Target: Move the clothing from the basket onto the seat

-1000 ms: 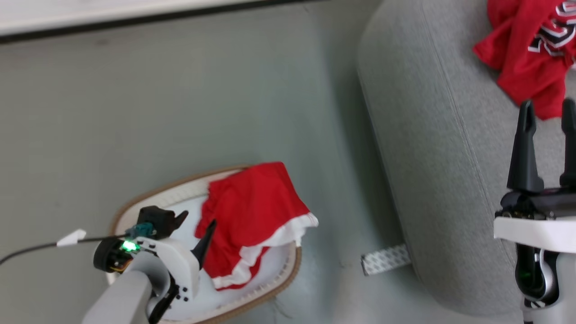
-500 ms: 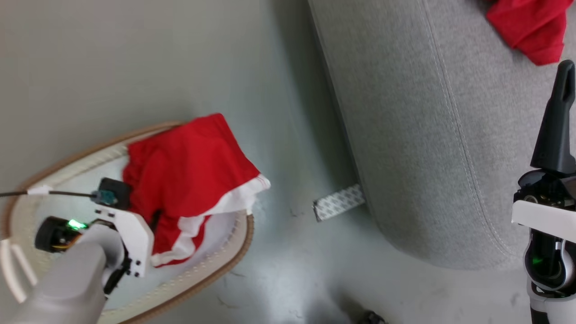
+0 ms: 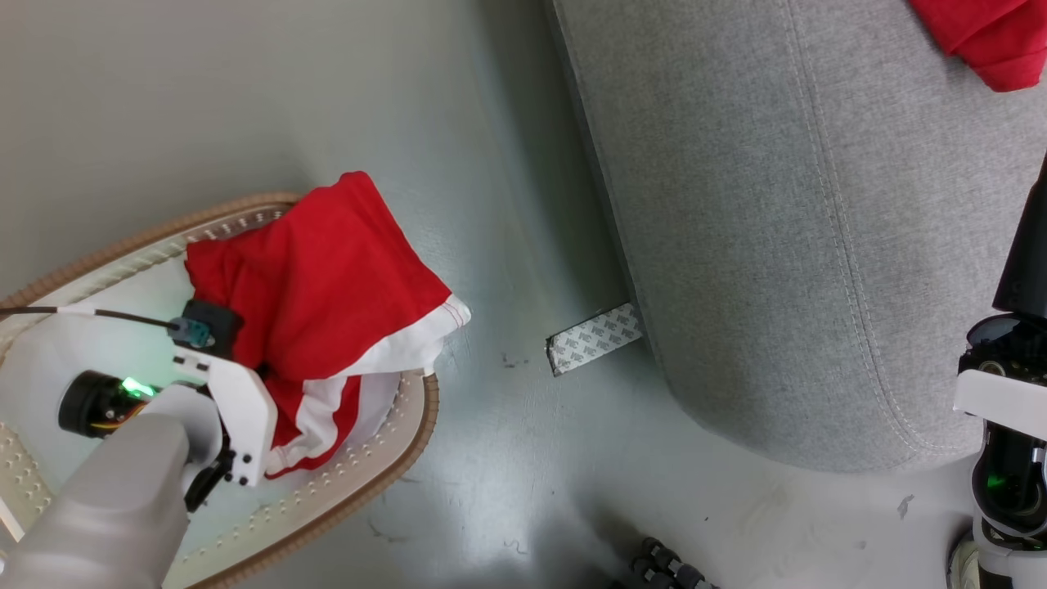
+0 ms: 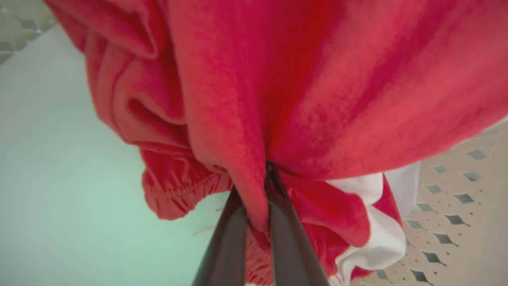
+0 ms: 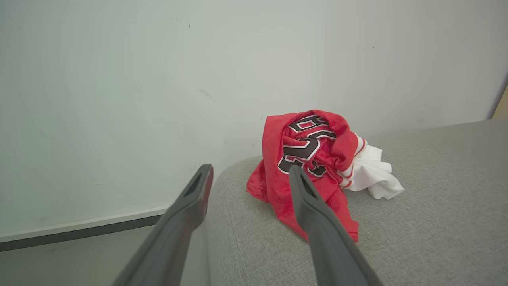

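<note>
Pale grey-green floor (image 3: 327, 123) lies under everything in the head view. At its lower left stands the basket (image 3: 421, 417). A red garment (image 3: 319, 278) is heaped inside, its white band draped over the basket's right rim. The left gripper (image 3: 245, 393) reaches into the basket, fingers buried in that cloth. The seat (image 3: 777, 245) takes the upper right, with a second red garment (image 3: 990, 41) at its top right corner. A patterned strip (image 3: 593, 338) lies on the floor against the seat's base. The right gripper (image 3: 1026, 262) stands over the seat's right edge.

In the left wrist view, both fingers (image 4: 234, 238) are clenched on a fold of the red garment (image 4: 317, 79), above the basket's pale bottom (image 4: 59, 178).

In the right wrist view, before a plain wall (image 5: 119, 99), the right gripper (image 5: 250, 171) is released, with nothing between its fingers. Beyond it the second red garment (image 5: 305, 159) lies near the seat's rounded corner (image 5: 436, 198).
</note>
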